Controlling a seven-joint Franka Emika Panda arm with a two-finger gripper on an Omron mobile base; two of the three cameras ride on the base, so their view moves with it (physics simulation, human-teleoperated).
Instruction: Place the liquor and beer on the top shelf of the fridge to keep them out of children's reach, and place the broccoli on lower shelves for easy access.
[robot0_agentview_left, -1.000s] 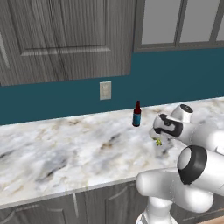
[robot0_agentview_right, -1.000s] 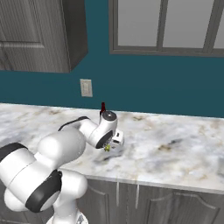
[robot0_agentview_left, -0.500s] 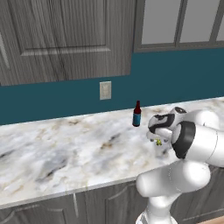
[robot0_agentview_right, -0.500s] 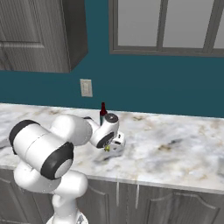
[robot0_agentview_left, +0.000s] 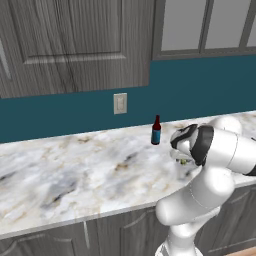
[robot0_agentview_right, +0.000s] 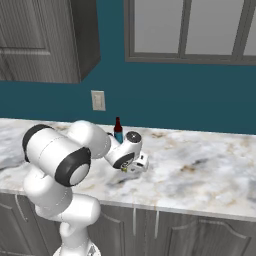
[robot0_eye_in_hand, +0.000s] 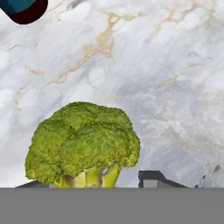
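Marble counter (robot0_agentview_left: 75, 175) under dark cabinets; the broccoli (robot0_eye_in_hand: 83, 144) is lying on it between the gripper (robot0_eye_in_hand: 94, 183) fingertips, stalk toward the hand. Cannot tell whether the jaws are pinching it yet. Risk: the lumpy floret is likely rolling or squeezing out if caught off-centre. The beer (robot0_agentview_left: 156, 130) is standing upright just behind, near enough to get knocked

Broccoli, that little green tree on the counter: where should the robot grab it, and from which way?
Best from straight above, pinching low on the sides. The broccoli lies on the marble counter with its bumpy round head away from the hand and its short pale stalk toward it, between the gripper tips. The head looks wide and soft, so squeezing near the stalk probably holds firmer. The beer stands clear of it.
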